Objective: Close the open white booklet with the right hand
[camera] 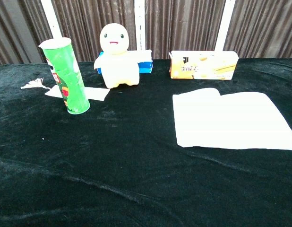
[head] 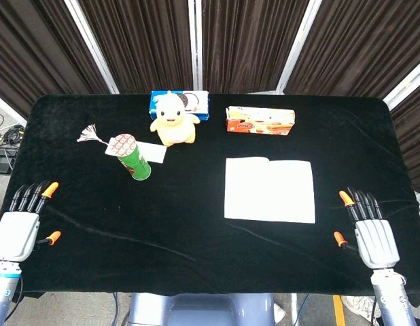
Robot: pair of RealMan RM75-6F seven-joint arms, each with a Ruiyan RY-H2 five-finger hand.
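head view: white booklet (head: 269, 189) lies open and flat on the right half of the tabletop (head: 196, 231), nearer the front edge. right hand (head: 370, 229) rests at the front right corner, released, fingers apart, holding nothing. left hand (head: 23, 221) likewise at the front left. closing not started; next move looks like reaching in to lift one page edge and fold it over.

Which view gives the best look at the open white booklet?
The head view: the whole white booklet shows from above, lying open and flat, every edge visible, the right hand beside it. The chest view shows it closer but slanted, with its near right corner cut off by the frame.
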